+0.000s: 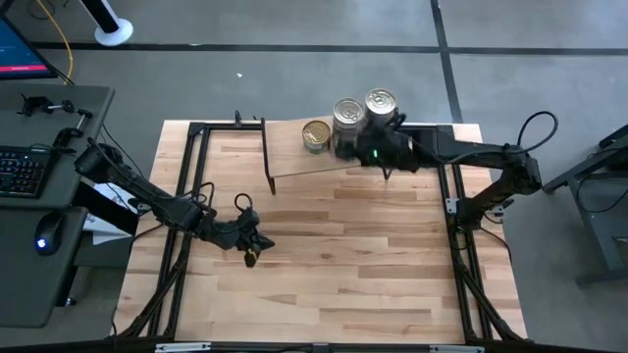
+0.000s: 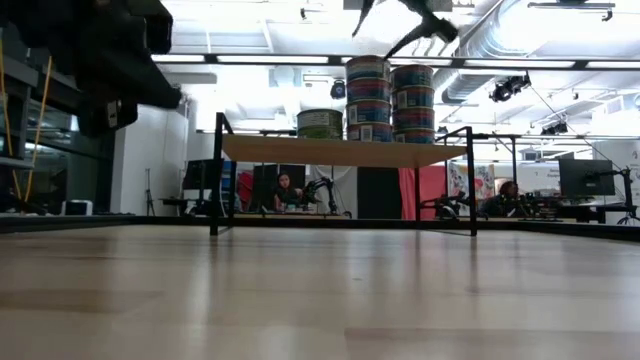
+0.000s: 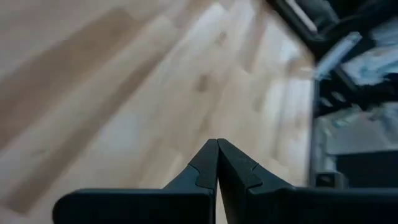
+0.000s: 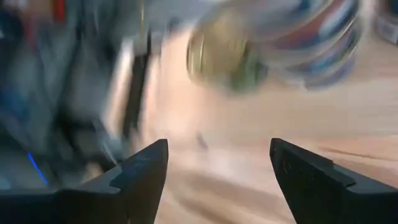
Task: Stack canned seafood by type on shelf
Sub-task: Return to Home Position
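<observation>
Our right gripper hovers over the shelf, arm stretched in from 3 o'clock, fingers spread and empty. The two tall stacks stand just beside it at 12 o'clock, a lone tin at 10. We judge that backing out toward 4 clears them. The left gripper hangs at the table's 8 o'clock, fingers pressed together.

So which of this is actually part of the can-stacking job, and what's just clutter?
Job: shelf; two blue tuna can stacks; single green-labelled can; right pincer, open near them; left pincer, shut.
Clutter: keyboard, mouse, on side desk.
</observation>
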